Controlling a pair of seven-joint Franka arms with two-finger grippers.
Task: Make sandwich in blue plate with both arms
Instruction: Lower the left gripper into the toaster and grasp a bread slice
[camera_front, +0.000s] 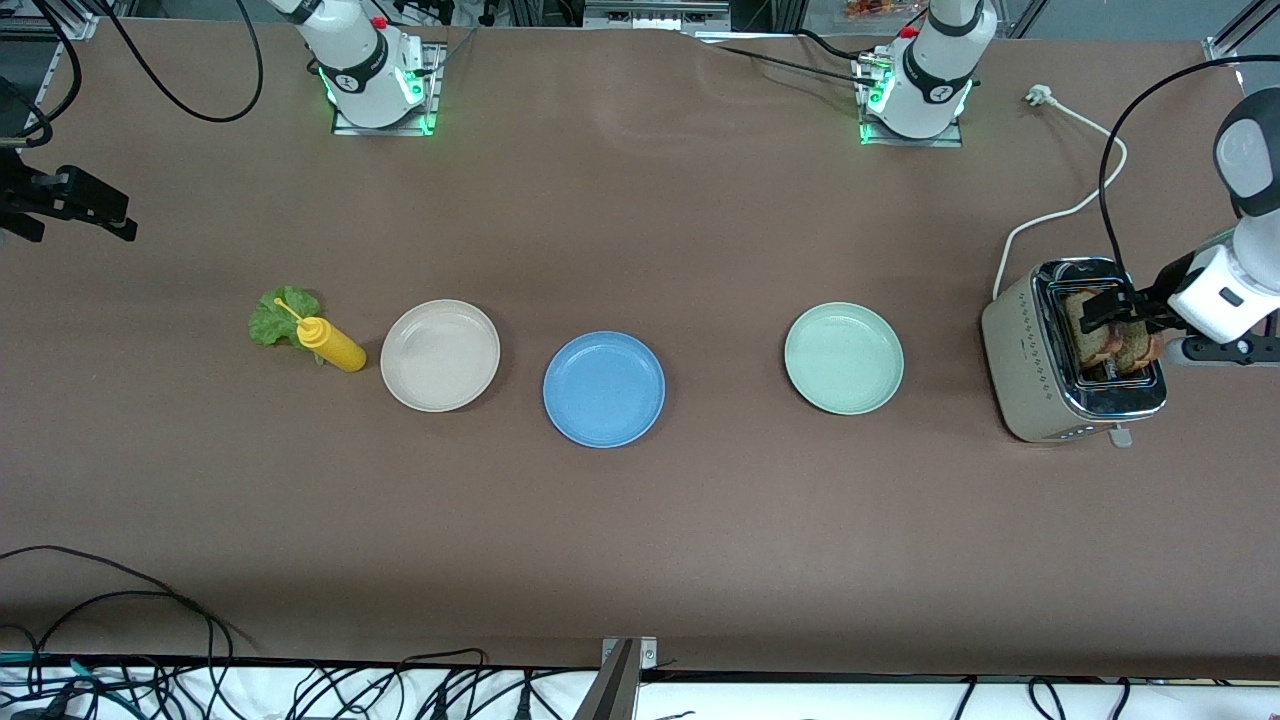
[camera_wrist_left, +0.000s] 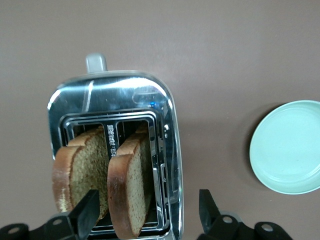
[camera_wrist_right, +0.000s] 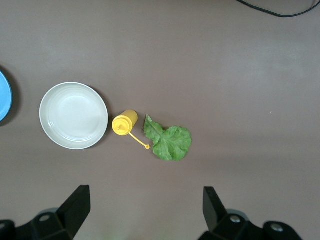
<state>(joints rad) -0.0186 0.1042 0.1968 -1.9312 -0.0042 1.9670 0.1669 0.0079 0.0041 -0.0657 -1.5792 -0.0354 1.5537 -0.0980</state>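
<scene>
The blue plate (camera_front: 603, 389) lies empty at the middle of the table; its edge also shows in the right wrist view (camera_wrist_right: 2, 95). Two brown bread slices (camera_front: 1105, 340) stand in the toaster (camera_front: 1030, 370) at the left arm's end. My left gripper (camera_front: 1120, 310) hangs open just above the toaster. In the left wrist view its open fingers (camera_wrist_left: 147, 200) straddle one slice (camera_wrist_left: 130, 185), with the second slice (camera_wrist_left: 80, 170) beside it. The green lettuce leaf (camera_front: 278, 315) lies at the right arm's end. My right gripper (camera_wrist_right: 145, 192) is open, empty and high over the table by the lettuce (camera_wrist_right: 170, 142).
A yellow squeeze bottle (camera_front: 335, 347) lies against the lettuce. A beige plate (camera_front: 440, 355) sits between the bottle and the blue plate. A pale green plate (camera_front: 843, 358) sits between the blue plate and the toaster. The toaster's white cord (camera_front: 1060, 215) runs toward the left arm's base.
</scene>
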